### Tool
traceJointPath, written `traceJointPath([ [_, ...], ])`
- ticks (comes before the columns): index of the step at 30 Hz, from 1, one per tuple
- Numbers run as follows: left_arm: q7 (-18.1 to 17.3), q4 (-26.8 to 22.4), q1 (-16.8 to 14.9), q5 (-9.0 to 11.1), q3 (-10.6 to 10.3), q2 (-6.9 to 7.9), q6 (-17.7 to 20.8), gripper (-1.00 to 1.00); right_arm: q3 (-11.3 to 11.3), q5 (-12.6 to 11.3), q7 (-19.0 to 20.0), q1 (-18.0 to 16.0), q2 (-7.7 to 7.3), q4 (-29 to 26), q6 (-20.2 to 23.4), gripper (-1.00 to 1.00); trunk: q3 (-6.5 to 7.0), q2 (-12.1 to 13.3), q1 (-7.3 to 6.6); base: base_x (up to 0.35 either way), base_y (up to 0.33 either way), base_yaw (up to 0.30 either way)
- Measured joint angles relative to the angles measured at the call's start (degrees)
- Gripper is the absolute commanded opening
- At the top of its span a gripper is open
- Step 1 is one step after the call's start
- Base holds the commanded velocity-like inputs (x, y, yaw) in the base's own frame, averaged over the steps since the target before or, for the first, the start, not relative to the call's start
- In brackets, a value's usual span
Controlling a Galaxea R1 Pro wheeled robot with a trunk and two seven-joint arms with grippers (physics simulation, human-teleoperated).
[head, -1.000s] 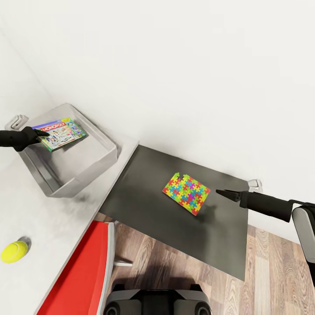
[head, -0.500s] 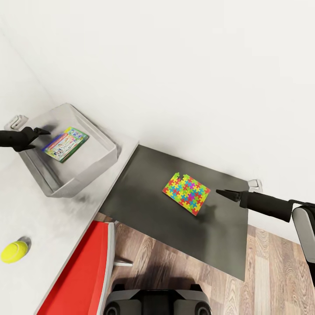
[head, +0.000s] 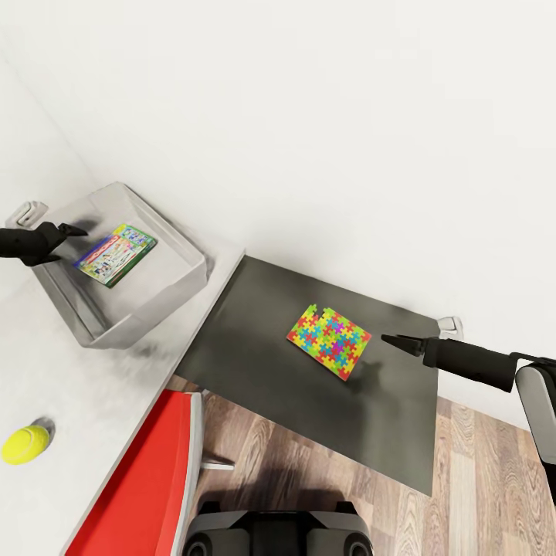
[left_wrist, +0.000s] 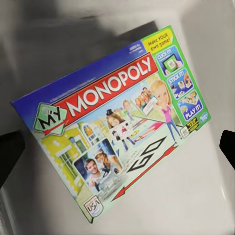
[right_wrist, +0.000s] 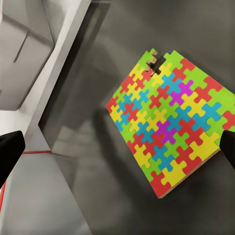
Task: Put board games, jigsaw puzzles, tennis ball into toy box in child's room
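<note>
White walls back a tabletop [head: 93, 386] where the green-edged Monopoly board game [head: 116, 253] lies inside the shallow grey toy box [head: 177, 282], the left claw [head: 68, 230] spread empty above it. Beside the multicoloured jigsaw puzzle slab [head: 330, 342] on the dark wing, the right claw [head: 390, 340] hangs spread; thin and flat, that slab may slip from a pinch.

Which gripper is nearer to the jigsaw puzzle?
Right. The right gripper hovers just beside the jigsaw puzzle; the left gripper is far away, over the toy box.

Let go of the board game [head: 116, 254] a second ago. Now lying flat on the floor of the toy box [head: 166, 289], no longer between the left fingers [head: 76, 229]. Left fingers spread apart, pulled back a little toward the box's wall.
</note>
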Motion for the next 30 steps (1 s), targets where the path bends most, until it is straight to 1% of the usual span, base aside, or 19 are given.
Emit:
traceJointPath([
  [8, 1.00, 0.00, -0.98, 0.08, 0.05, -0.19, 0.28, 1.00, -0.04, 0.01, 0.03, 0.00, -0.03, 0.00, 0.00, 1.00, 0.00, 0.00, 0.00, 0.000, 0.000, 0.000],
  [16, 1.96, 0.00, -2.61, 0.57, 0.17, -0.40, 0.97, 1.00, -0.06, 0.01, 0.05, 0.00, -0.04, 0.00, 0.00, 1.00, 0.00, 0.00, 0.00, 0.000, 0.000, 0.000],
  [21, 1.98, 0.00, -3.62, 0.85, 0.28, -0.70, 2.34, 1.00, -0.03, -0.01, 0.05, 0.00, -0.03, 0.00, 0.00, 1.00, 0.00, 0.00, 0.00, 0.000, 0.000, 0.000],
  [23, 1.77, -0.09, -4.05, 1.09, 0.37, -1.17, 3.84, 1.00, 0.04, 0.02, 0.05, 0.00, 0.00, 0.00, 0.00, 1.00, 0.00, 0.00, 0.00, 0.000, 0.000, 0.000],
  [24, 1.77, -0.09, -4.06, 1.04, 0.36, -1.18, 3.86, 1.00, 0.04, 0.02, 0.05, 0.00, 0.00, 0.00, 0.00, 1.00, 0.00, 0.00, 0.00, 0.000, 0.000, 0.000],
  [26, 1.24, -0.61, -4.32, 1.48, 0.58, -1.64, 5.54, 1.00, 0.10, 0.03, 0.05, 0.00, 0.07, 0.00, 0.00, 1.00, 0.00, 0.00, 0.00, 0.000, 0.000, 0.000],
  [27, 1.22, -0.61, -4.32, 1.41, 0.56, -1.64, 5.56, 1.00, 0.10, 0.03, 0.05, 0.00, 0.08, 0.00, 0.00, 1.00, 0.00, 0.00, 0.00, 0.000, 0.000, 0.000],
  [29, 0.55, -1.80, -4.27, 2.18, 0.97, -1.92, 6.93, 1.00, 0.13, 0.04, 0.08, 0.00, 0.09, 0.00, 0.00, 1.00, 0.00, 0.00, 0.00, 0.000, 0.000, 0.000],
  [30, 0.54, -1.82, -4.27, 2.11, 0.95, -1.92, 6.94, 1.00, 0.13, 0.04, 0.08, 0.00, 0.09, 0.00, 0.00, 1.00, 0.00, 0.00, 0.00, 0.000, 0.000, 0.000],
])
